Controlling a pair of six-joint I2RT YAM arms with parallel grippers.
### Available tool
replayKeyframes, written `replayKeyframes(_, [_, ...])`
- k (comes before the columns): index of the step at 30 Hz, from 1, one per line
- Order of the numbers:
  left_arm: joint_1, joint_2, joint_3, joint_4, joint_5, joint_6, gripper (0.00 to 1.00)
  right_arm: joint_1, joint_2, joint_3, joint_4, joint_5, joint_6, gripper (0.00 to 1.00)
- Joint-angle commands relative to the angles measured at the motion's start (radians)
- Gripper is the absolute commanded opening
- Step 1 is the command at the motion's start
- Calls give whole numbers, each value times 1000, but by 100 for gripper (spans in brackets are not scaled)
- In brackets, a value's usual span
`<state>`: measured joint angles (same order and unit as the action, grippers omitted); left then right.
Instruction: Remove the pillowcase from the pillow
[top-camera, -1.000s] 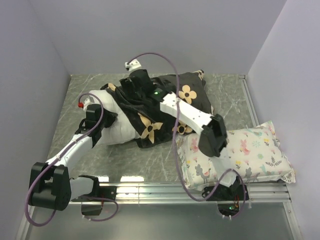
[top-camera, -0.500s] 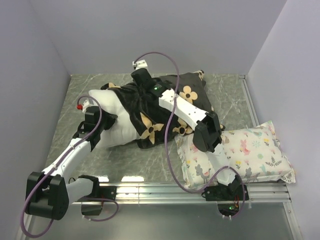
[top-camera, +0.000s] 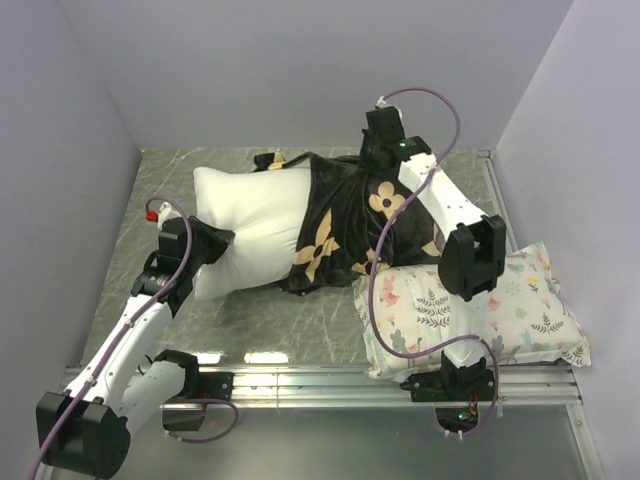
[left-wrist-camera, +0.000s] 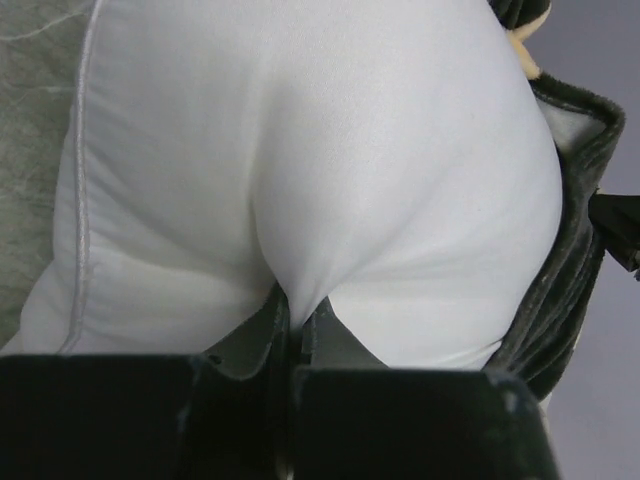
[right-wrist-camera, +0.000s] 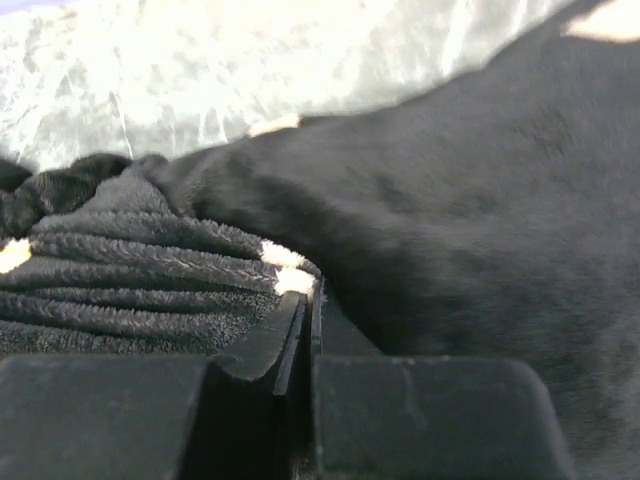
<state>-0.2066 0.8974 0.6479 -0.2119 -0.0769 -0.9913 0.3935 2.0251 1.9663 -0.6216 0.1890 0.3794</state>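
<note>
Grey worktop (top-camera: 290, 320) lies mid-frame. My left end effector (left-wrist-camera: 293, 305) pinches the white pillow (top-camera: 245, 215), centre left, to hold it down, I think. My right end effector (right-wrist-camera: 308, 295) grips the black pillowcase (top-camera: 350, 215), upper right, so it can pull it off.

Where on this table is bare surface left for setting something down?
Bare marble lies at the far-left corner behind the pillow, and along the near strip between the left arm and the floral pillow. The middle and right are crowded by the pillowcase and right arm.
</note>
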Motion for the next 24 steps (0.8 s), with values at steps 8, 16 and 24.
replayKeyframes(8, [101, 58, 110, -238, -159, 51, 0, 100, -169, -179, 155, 42, -92, 0])
replayKeyframes(16, [116, 167, 271, -253, -166, 95, 0, 177, -362, -291, 183, 69, -143, 77])
replayKeyframes(24, [125, 199, 285, -221, -123, 118, 0, 237, -783, -689, 207, 101, -102, 83])
